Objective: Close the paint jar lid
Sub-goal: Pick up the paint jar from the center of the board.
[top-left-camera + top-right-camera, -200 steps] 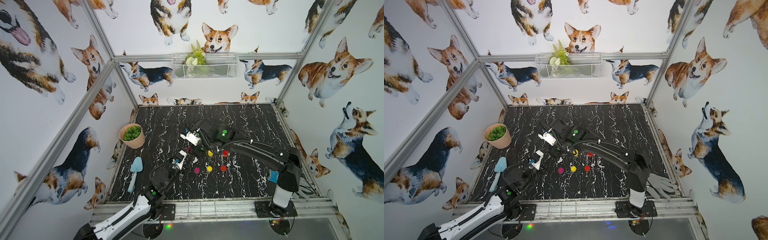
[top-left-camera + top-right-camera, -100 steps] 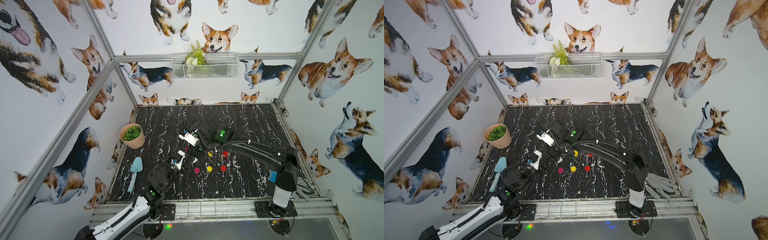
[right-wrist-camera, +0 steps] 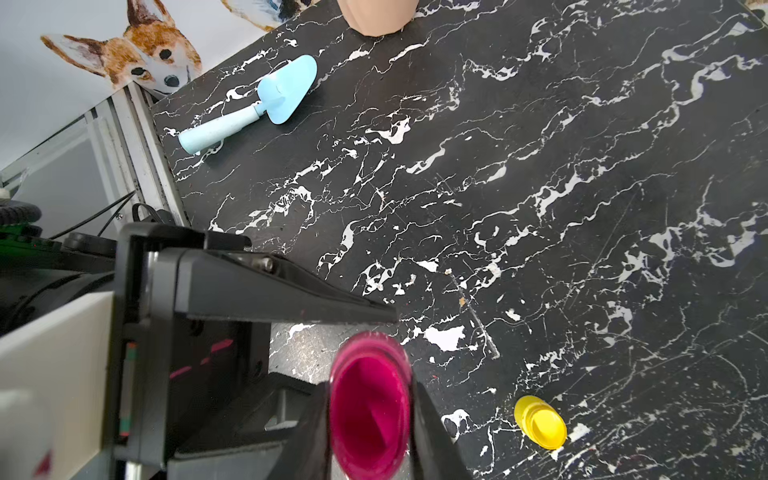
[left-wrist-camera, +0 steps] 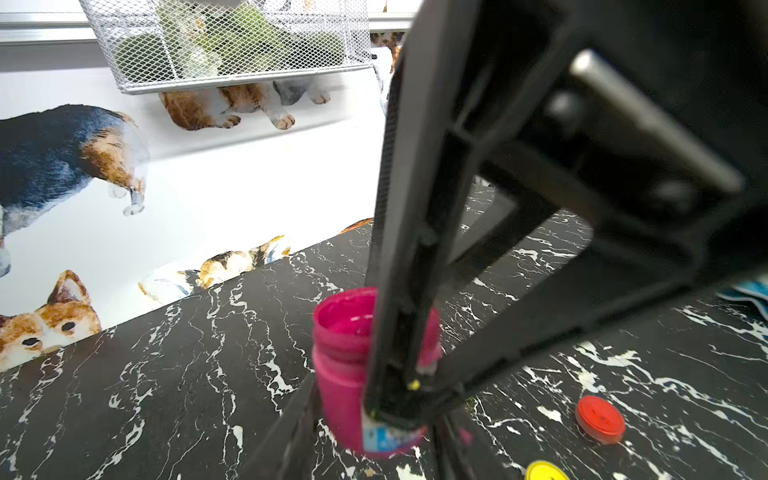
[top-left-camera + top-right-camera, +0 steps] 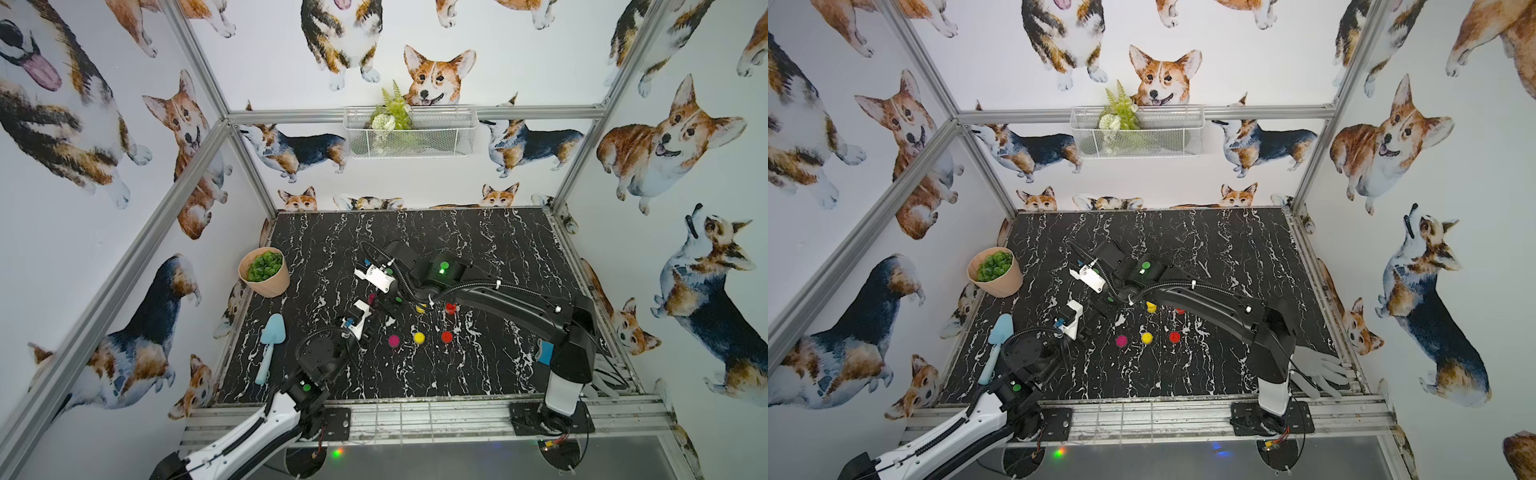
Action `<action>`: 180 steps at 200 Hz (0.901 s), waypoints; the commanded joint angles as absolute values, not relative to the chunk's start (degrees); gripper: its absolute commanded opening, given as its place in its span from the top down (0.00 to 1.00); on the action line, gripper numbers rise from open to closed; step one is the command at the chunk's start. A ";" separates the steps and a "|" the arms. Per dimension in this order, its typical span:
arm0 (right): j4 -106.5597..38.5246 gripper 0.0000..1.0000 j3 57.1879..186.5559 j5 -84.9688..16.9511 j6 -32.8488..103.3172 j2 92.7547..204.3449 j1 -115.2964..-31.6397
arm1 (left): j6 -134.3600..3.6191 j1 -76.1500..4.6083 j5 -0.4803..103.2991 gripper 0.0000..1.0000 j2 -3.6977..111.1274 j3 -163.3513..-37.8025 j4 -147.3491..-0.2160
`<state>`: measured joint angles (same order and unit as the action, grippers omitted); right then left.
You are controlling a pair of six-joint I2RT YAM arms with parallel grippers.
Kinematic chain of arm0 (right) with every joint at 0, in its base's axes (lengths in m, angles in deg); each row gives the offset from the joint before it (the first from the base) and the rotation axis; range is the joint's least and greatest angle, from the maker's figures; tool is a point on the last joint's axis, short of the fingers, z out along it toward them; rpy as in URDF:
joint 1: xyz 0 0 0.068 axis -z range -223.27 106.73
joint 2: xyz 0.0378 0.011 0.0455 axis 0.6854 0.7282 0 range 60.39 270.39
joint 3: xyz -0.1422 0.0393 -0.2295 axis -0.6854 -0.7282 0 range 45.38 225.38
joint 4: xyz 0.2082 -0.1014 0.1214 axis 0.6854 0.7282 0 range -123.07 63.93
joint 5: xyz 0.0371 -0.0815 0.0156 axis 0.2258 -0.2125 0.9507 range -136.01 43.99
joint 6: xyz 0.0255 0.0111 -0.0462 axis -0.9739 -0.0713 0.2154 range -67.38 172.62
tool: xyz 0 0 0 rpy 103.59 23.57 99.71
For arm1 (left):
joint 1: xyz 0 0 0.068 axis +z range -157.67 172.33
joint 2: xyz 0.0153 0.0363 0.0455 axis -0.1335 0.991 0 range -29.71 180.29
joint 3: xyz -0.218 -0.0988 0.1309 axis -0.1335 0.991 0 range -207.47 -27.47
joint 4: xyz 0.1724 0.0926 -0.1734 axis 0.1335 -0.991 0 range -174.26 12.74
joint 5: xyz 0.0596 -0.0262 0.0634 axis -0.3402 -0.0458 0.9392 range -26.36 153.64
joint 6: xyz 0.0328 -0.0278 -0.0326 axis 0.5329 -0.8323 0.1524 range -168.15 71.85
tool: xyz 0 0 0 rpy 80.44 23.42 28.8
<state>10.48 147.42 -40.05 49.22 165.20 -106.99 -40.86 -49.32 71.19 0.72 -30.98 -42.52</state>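
Between corgi-papered walls [image 5: 291, 62], black white-veined marble tabletop [image 5: 478, 249] with loose magenta lid [image 5: 393, 341].

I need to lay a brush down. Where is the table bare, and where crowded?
Bare: the far strip of the table between the back wall and the right arm, and the near strip between the lids and the front rail. Crowded: the middle, where left pincer and right pincer meet at the magenta jar; the left edge holds pot and trowel.

Open magenta paint jar [image 4: 341, 374]; magenta lid [image 5: 393, 341] flat nearby.
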 commanded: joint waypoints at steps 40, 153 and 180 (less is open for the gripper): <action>10.18 0.78 147.51 -40.47 48.73 165.72 -107.10 | -40.65 -48.98 71.65 0.56 -0.70 -31.00 -41.83; 9.78 0.64 147.38 -40.71 48.72 165.14 -107.16 | -38.84 -48.80 70.24 0.65 -2.82 -30.81 -43.43; 9.17 0.54 146.60 -41.68 48.86 164.14 -107.08 | -38.57 -48.80 70.68 0.65 -1.99 -30.72 -43.34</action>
